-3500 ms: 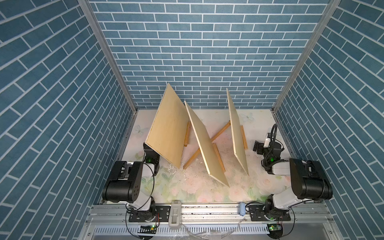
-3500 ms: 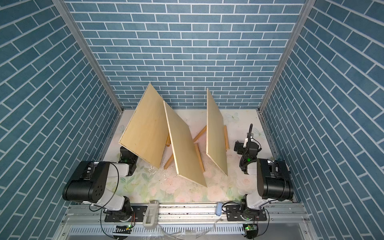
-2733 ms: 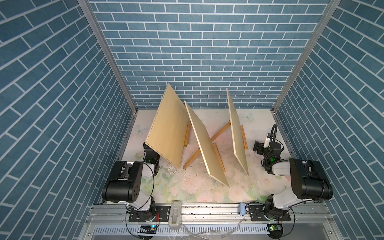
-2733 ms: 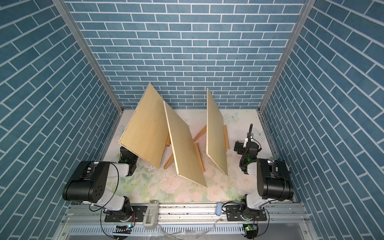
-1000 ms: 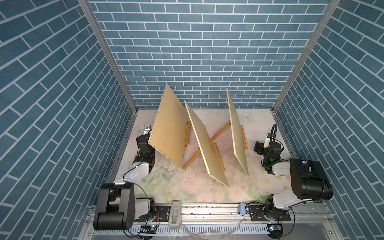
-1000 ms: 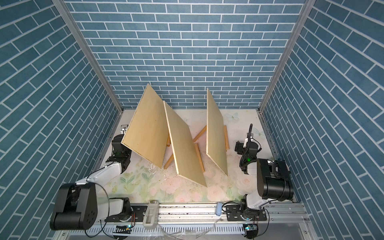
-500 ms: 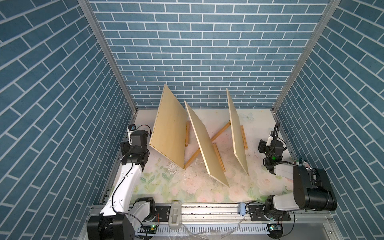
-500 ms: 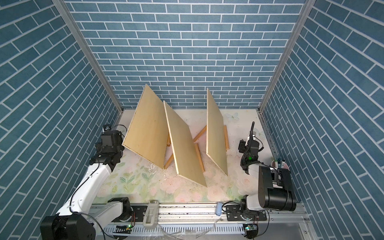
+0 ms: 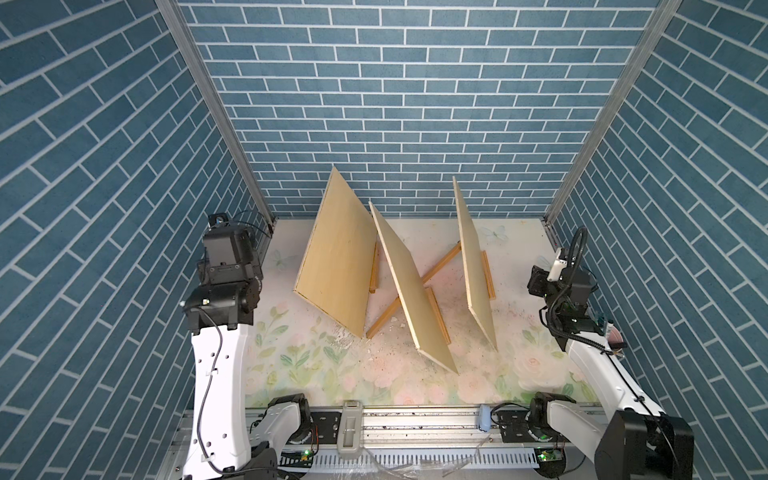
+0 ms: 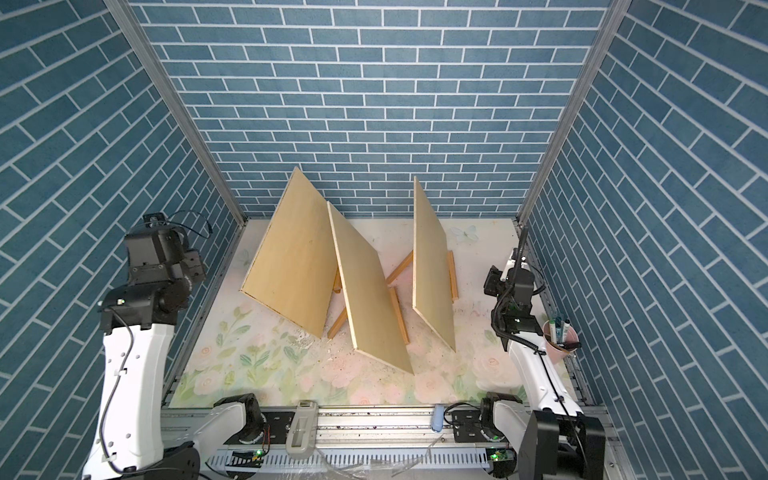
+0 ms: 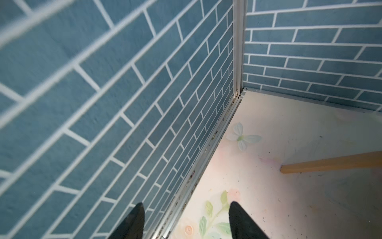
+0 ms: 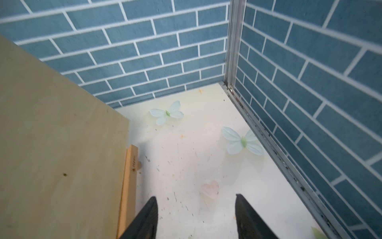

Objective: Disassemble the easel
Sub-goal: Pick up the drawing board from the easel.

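Easel (image 9: 442, 263) stands between left hand (image 11: 186, 203) and right hand (image 12: 195, 196), touching neither; both gape empty.

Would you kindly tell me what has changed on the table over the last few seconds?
The left end effector rose and swung toward the far left corner as its arm unfolded; the right end effector shifted slightly forward. Both hold nothing. The left easel board shifted slightly; the other two stayed put.

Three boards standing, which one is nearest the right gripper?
The rightmost board, standing alone. It sits just beside the open right gripper, while the middle board and left board are farther off.
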Controlling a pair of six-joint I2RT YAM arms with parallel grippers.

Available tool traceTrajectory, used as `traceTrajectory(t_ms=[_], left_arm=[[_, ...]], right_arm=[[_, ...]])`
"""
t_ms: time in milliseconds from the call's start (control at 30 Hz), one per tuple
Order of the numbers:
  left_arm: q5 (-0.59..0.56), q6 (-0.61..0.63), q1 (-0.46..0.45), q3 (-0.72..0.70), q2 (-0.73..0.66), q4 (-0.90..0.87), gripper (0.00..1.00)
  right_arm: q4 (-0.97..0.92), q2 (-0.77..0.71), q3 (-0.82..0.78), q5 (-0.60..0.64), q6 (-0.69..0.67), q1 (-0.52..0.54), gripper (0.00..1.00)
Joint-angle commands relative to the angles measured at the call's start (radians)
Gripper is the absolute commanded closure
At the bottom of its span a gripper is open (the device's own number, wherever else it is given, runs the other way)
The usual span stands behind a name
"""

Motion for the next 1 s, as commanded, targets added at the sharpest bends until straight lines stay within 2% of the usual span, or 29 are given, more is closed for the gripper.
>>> traceTrajectory(t_ms=[0, 100, 233, 300, 433, 533, 600, 667, 800, 967], left_arm=[[0.146, -0.028, 0.010, 0.150, 0.069, -0.246, 0.42], [0.283, -0.063, 0.010, 0.313, 0.154, -0.374, 0.44], [0.474, -0.130, 0.010, 0.463, 0.240, -0.479, 0.41], [0.555, -0.166, 0.010, 0.501, 0.262, -0.491, 0.36], [0.722, -0.217, 0.010, 0.532, 0.290, -0.448, 0.34], [0.815, -0.243, 0.010, 0.566, 0.338, -0.434, 0.33], [0.872, -0.255, 0.009, 0.583, 0.366, -0.428, 0.27], [0.887, -0.266, 0.007, 0.581, 0.383, -0.411, 0.25], [0.865, -0.298, 0.007, 0.541, 0.401, -0.352, 0.37], [0.829, -0.292, -0.030, 0.575, 0.477, -0.304, 0.42]], right_arm=[[-0.295, 0.001, 0.141, -0.084, 0.039, -0.002, 0.42], [-0.495, 0.060, 0.316, -0.174, 0.041, -0.003, 0.44], [-0.707, 0.134, 0.519, -0.290, 0.055, -0.003, 0.46], [-0.768, 0.153, 0.577, -0.343, 0.059, -0.003, 0.46], [-0.850, 0.181, 0.640, -0.444, 0.073, -0.001, 0.50], [-0.891, 0.188, 0.674, -0.475, 0.098, 0.006, 0.52], [-0.910, 0.178, 0.691, -0.478, 0.106, 0.014, 0.52], [-0.904, 0.159, 0.694, -0.482, 0.111, 0.021, 0.52], [-0.898, 0.156, 0.705, -0.484, 0.132, 0.036, 0.51], [-0.884, 0.217, 0.734, -0.468, 0.167, 0.082, 0.51]])
